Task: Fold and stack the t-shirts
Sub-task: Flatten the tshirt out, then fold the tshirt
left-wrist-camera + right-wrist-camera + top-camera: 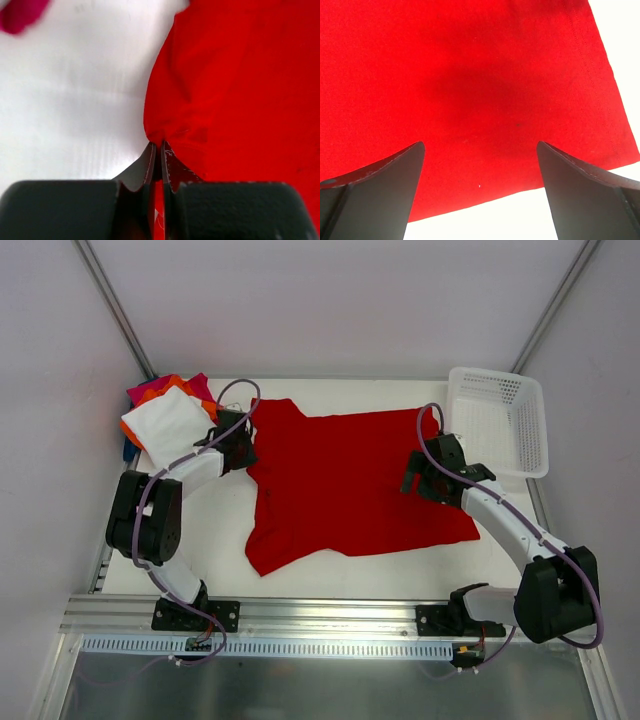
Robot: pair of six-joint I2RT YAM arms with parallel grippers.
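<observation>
A large red t-shirt (350, 480) lies spread out across the middle of the white table. My left gripper (243, 445) is at its left edge, shut on a pinch of the red cloth (165, 132), which bunches up at the fingertips. My right gripper (420, 478) stands open over the shirt's right part; in the right wrist view its wide-apart fingers (405, 170) hover above the red t-shirt (470, 90) near its hem, with nothing between them. Folded white (168, 423), orange and magenta (160, 388) t-shirts sit stacked at the back left.
A white mesh basket (500, 420) stands at the back right corner. Slanted metal poles rise at both back corners. The aluminium rail with the arm bases (330, 615) runs along the near edge.
</observation>
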